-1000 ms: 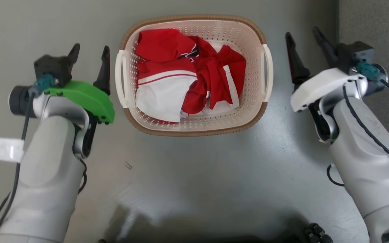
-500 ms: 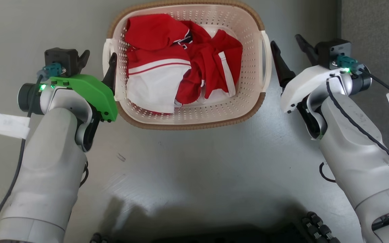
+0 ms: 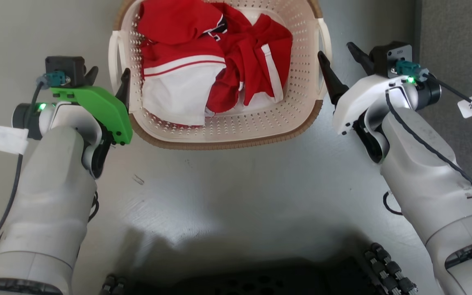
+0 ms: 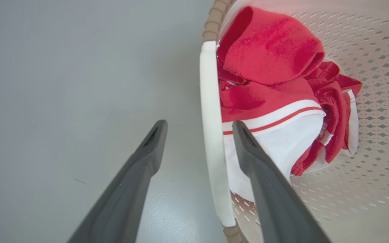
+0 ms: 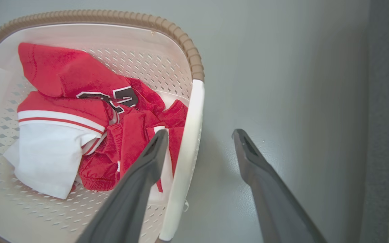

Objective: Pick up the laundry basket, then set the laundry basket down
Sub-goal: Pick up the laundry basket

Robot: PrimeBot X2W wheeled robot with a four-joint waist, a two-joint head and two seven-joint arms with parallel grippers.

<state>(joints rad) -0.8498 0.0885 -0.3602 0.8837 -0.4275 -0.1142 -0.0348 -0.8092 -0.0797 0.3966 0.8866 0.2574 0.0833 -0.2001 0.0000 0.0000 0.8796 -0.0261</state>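
Observation:
The laundry basket (image 3: pixel 228 143), cream perforated plastic with a brown woven-look rim, sits on the grey floor holding red and white clothes (image 3: pixel 203 61). My left gripper (image 3: pixel 109 80) is open at the basket's left side. In the left wrist view the white left handle (image 4: pixel 211 141) runs between the left gripper's (image 4: pixel 199 124) two dark fingers, untouched. At the opposite side my right gripper (image 3: pixel 336 51) is open too. The right wrist view shows the right handle (image 5: pixel 186 141) standing between the right gripper's (image 5: pixel 200 132) fingers, the inner finger over the basket (image 5: pixel 113 15).
A darker grey carpet strip (image 3: pixel 457 24) runs along the right edge. My dark wheeled base (image 3: pixel 260 278) fills the bottom of the head view. A white cable tag (image 3: pixel 471 107) hangs by the right wrist.
Both grippers have closed in on the basket from the sides, and each open pair of fingers now straddles a handle. The head camera has shifted, so the basket sits higher in the picture.

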